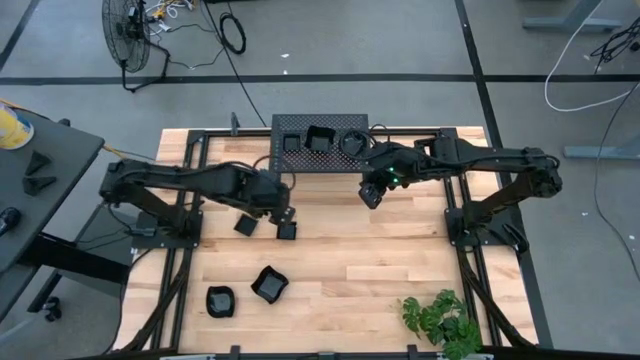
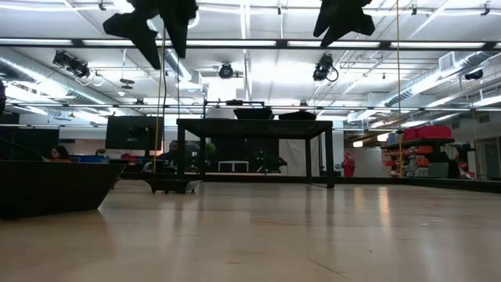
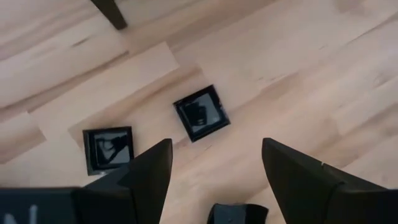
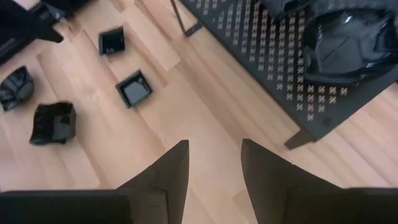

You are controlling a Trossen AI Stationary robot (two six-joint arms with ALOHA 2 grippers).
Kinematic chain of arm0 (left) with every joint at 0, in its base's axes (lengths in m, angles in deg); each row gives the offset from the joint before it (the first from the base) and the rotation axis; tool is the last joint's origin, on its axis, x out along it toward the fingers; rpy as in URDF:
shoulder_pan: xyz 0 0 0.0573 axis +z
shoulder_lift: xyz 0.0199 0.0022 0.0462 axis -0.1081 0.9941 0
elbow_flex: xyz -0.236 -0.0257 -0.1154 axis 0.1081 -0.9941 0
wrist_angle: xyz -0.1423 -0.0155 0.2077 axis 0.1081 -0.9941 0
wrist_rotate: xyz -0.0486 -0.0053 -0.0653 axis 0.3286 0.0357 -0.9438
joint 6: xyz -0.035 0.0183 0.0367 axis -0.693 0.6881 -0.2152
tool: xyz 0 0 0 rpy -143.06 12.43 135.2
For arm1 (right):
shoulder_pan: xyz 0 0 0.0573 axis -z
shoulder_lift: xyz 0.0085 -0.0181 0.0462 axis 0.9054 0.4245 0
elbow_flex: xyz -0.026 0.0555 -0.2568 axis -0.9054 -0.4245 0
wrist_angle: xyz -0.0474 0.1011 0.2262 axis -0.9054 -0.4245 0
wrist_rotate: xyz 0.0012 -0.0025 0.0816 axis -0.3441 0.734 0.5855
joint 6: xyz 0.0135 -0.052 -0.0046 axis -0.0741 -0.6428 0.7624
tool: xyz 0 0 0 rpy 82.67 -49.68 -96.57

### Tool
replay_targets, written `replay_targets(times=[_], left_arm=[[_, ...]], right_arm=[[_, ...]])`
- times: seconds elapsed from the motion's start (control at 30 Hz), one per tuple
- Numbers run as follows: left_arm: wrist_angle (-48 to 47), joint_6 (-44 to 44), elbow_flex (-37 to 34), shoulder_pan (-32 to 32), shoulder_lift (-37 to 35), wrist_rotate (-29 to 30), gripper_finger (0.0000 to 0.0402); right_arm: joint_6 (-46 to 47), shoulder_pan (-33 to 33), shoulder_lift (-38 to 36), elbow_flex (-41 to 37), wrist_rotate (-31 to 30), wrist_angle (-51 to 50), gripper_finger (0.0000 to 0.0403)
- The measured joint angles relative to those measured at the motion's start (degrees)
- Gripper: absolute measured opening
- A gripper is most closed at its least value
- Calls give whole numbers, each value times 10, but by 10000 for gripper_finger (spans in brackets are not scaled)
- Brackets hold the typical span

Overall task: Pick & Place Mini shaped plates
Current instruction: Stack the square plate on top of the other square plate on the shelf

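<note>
1. Plainly, the left gripper (image 1: 280, 212) hangs above the middle of the wooden table (image 1: 400, 270) with its fingers (image 3: 149, 174) spread wide and nothing between them; in its wrist view two small square plates lie on the boards below it, one square plate (image 3: 201, 113) ahead of the gap between the fingers, the other square plate (image 3: 108, 148) off to one side, partly covered by a fingertip.
2. From above, those same two sit just beside the left gripper, one (image 1: 246, 225) at its outer side and one (image 1: 287, 231) almost under it; the arm hides part of each.
3. Two more mini plates lie nearer the table's front edge, well apart from both grippers: a wavy-edged plate (image 1: 269, 284) and a rounded plate (image 1: 220, 300); their exact outlines are hard to read.
4. The right gripper (image 1: 372, 192) hovers just in front of the perforated stand (image 1: 300, 160), fingers (image 4: 168, 180) parted and empty; bare wood shows through the gap.
5. On the stand, three plates show in the high view: a small one (image 1: 291, 143), a larger angular one (image 1: 320, 138), and a round one (image 1: 352, 143) partly hidden by the right arm; the right wrist view shows one glossy dish (image 4: 354, 40) clearly, another cut off at the frame's edge.
6. In the low view both grippers are cropped at the top, only dark shapes; a dark plate wall (image 2: 55, 188) fills the near left edge, and which plate it is cannot be told.
</note>
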Motion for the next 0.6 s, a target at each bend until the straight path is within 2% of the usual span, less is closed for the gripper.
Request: replay_targets(times=[0.2, 0.47, 0.6], left_arm=[[5, -1, 0, 0, 40, -22, 252], [32, 6, -1, 0, 66, -28, 252], [92, 0, -39, 1, 64, -44, 252]], right_arm=[[-35, 6, -19, 0, 23, -16, 149], [-113, 5, -93, 0, 23, -25, 149], [-140, 5, -131, 0, 23, -30, 149]])
